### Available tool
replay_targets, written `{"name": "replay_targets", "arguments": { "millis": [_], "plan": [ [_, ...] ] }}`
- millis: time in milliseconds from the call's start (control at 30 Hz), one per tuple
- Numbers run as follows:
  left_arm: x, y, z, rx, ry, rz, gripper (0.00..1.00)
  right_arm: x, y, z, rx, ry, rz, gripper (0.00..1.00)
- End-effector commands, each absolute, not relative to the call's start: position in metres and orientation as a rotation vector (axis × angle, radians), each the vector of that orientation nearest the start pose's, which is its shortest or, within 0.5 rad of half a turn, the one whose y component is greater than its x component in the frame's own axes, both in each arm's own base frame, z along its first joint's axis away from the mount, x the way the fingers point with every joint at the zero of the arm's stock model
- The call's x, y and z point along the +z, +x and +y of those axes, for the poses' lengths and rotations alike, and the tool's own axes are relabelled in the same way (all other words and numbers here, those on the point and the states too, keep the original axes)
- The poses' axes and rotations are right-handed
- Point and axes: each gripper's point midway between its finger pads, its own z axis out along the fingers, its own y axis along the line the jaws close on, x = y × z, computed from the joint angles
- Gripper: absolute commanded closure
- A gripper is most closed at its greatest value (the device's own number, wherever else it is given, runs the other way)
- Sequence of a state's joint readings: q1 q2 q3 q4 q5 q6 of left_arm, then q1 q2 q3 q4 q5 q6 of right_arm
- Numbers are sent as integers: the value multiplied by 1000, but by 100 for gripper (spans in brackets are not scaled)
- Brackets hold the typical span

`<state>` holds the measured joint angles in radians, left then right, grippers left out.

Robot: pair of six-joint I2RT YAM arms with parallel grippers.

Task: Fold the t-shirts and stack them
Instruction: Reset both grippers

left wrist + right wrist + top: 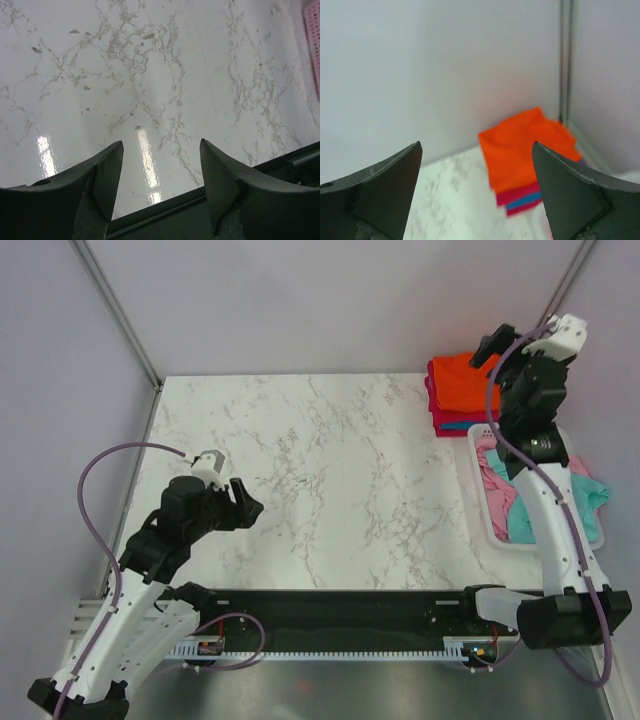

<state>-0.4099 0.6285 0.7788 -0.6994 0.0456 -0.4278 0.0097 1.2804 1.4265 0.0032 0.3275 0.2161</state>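
Observation:
A folded stack of t-shirts lies in the back right corner of the table. The orange-red shirt (460, 380) is on top, with a magenta shirt (437, 408) and a blue one (455, 427) under it. In the right wrist view the orange-red shirt (525, 150) lies flat over the magenta (512, 197) and blue (525, 201) edges. My right gripper (490, 350) hangs open and empty above the stack, its jaws wide apart (476, 146). My left gripper (245, 502) is open and empty well above the marble at the near left (161, 142).
A white slotted basket (478, 490) stands at the right edge, in front of the stack, holding crumpled pink (497, 485) and teal (525, 515) shirts. Its wall shows in the left wrist view (312, 45). A black rail (340, 605) runs along the near edge. Walls close off the back and sides.

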Motion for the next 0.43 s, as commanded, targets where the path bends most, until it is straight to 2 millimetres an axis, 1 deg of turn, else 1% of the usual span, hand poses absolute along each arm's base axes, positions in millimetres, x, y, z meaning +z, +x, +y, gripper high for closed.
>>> {"name": "replay_targets", "arguments": {
  "millis": [0, 67, 100, 133, 167, 200, 267, 300, 333, 367, 400],
  "plan": [
    [216, 208, -119, -551, 60, 2108, 30, 342, 394, -8, 114, 541, 1662, 2],
    [218, 206, -121, -570, 72, 2102, 30, 316, 371, 9, 179, 547, 1723, 2],
    [219, 206, -121, -570, 74, 2098, 29, 293, 352, 11, 197, 574, 1755, 2],
    [222, 206, -120, -567, 70, 2088, 29, 282, 343, 13, 207, 581, 1768, 2],
    [222, 207, -117, -550, 60, 2082, 28, 255, 333, 14, 195, 579, 1824, 2],
    [225, 206, -115, -544, 57, 2072, 27, 253, 322, 11, 181, 585, 1829, 2],
    [224, 205, -114, -545, 57, 2063, 27, 242, 308, 3, 125, 597, 1876, 2],
    [224, 205, -115, -548, 62, 2063, 27, 235, 295, -6, 64, 623, 1904, 2],
    [225, 205, -117, -551, 73, 2063, 27, 233, 290, -10, 40, 639, 1910, 2],
    [226, 205, -118, -556, 83, 2063, 27, 226, 282, -12, 14, 640, 1943, 2],
    [228, 204, -117, -553, 90, 2053, 25, 225, 279, -16, -13, 646, 1951, 2]
  ]
}}
